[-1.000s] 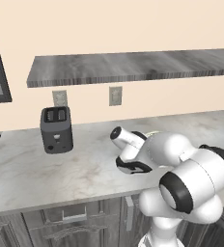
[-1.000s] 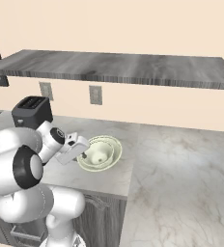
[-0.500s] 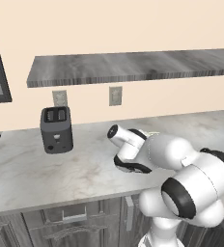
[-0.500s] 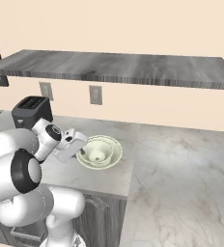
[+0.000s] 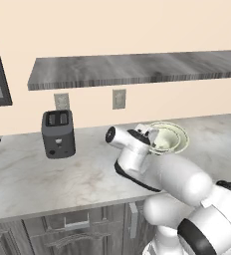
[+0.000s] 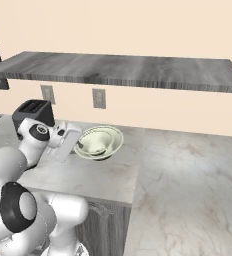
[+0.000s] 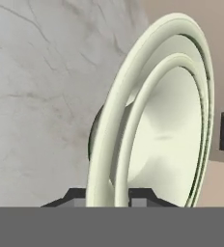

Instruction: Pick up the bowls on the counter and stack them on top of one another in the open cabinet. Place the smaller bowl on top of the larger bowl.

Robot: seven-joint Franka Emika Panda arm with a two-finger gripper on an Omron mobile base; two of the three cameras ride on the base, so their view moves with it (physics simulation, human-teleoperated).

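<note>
The smaller bowl [image 7: 167,140] sits nested inside the larger bowl [image 7: 106,144], both cream-green with flared rims. My gripper [image 7: 107,195] is shut on their near rims, one finger on each side. In the right base view the larger bowl [image 6: 116,141] hangs slightly tilted just above the counter [image 6: 188,170], with the smaller bowl [image 6: 99,143] in it and the gripper [image 6: 77,145] at its left rim. The left base view shows the gripper [image 5: 150,133] at the larger bowl [image 5: 180,137]. The open cabinet [image 6: 123,75] is the dark slab overhead.
A black toaster [image 5: 58,133] stands on the counter [image 5: 38,169] to the left, under the dark slab [image 5: 137,69]. Two wall outlets [image 5: 119,98] sit on the back wall. The counter's front edge runs just below my arm.
The nested bowls have risen off the counter in my gripper and tilted a little. My arm has drawn up and back with them.
</note>
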